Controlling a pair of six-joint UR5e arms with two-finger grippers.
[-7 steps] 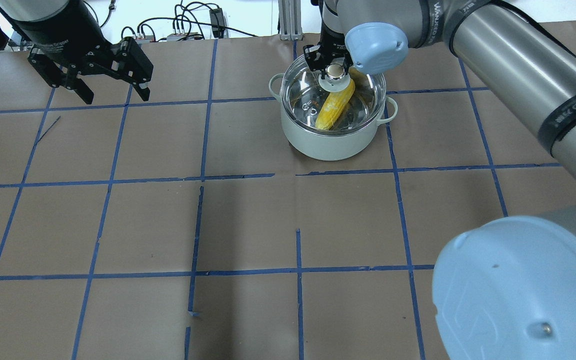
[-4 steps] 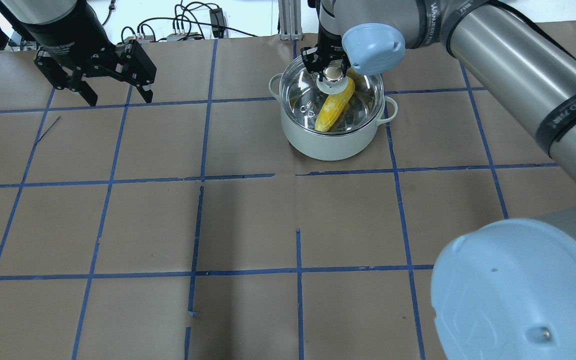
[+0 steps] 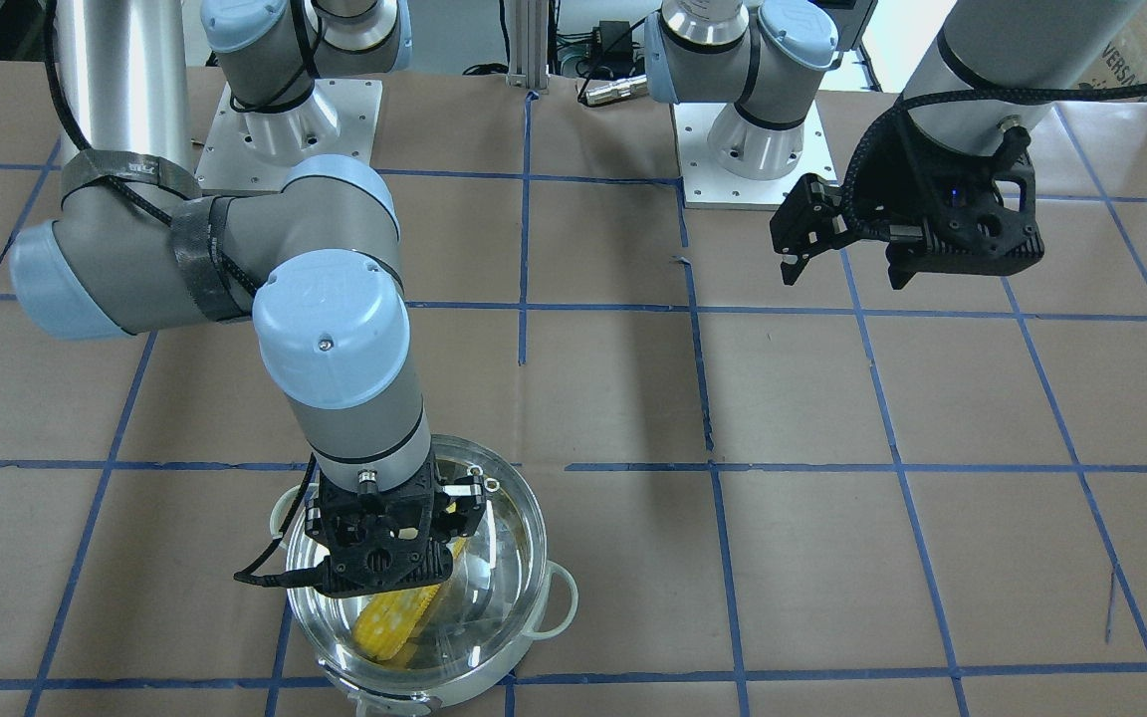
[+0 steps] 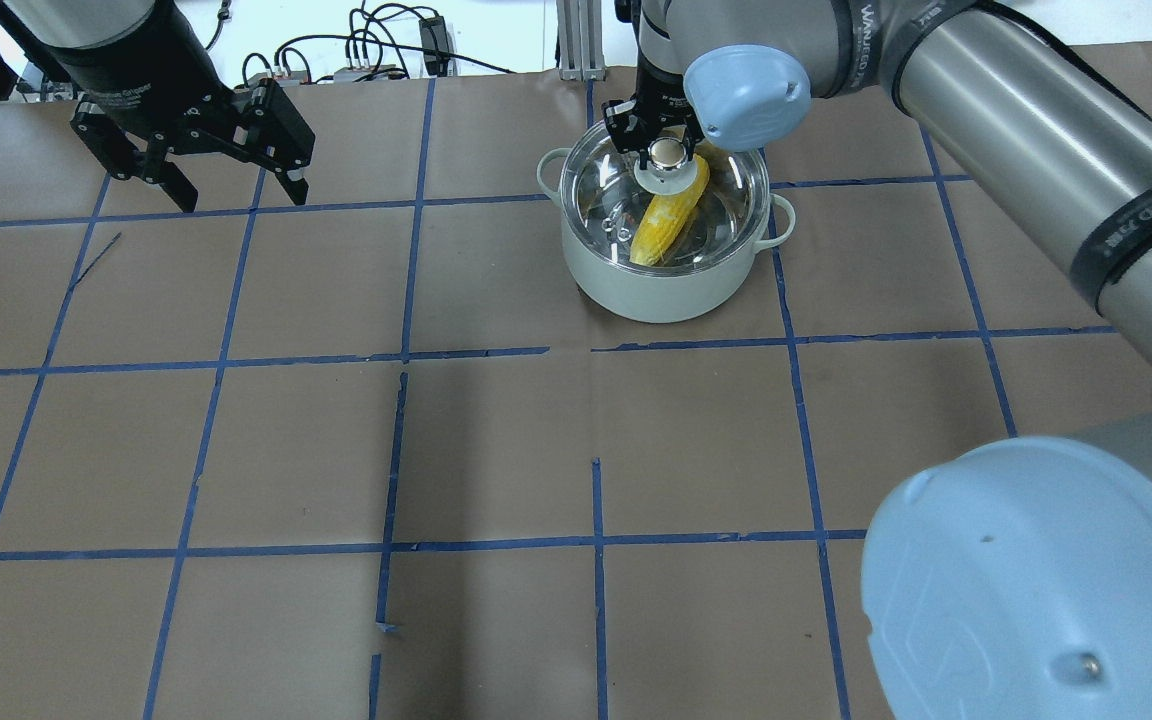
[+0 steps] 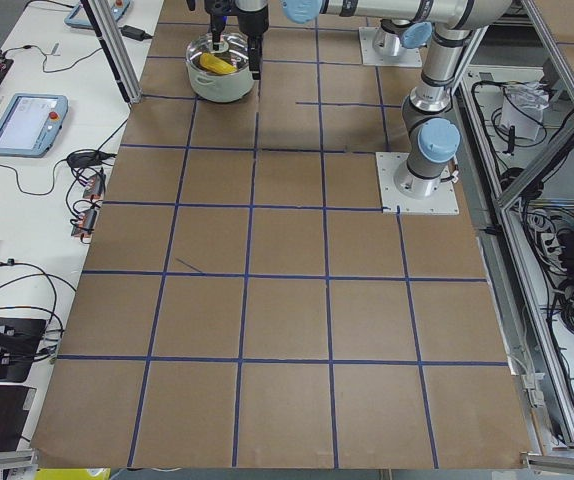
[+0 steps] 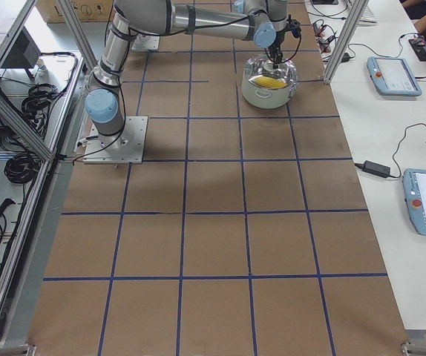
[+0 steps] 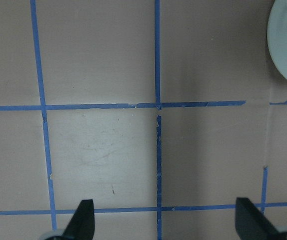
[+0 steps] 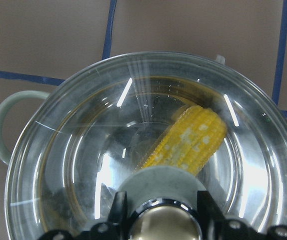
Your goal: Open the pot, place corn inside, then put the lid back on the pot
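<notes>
The right gripper (image 4: 666,150) is clamping the lid (image 4: 708,205) on the pot (image 4: 661,290) over the corn (image 4: 661,222), while the left gripper (image 4: 236,195) is hovering wide-open at the pot's nine o'clock.

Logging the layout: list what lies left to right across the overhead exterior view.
left gripper → pot → right arm's big blue joint cap. The lid, corn and right gripper overlap the pot, so they are left out.
</notes>
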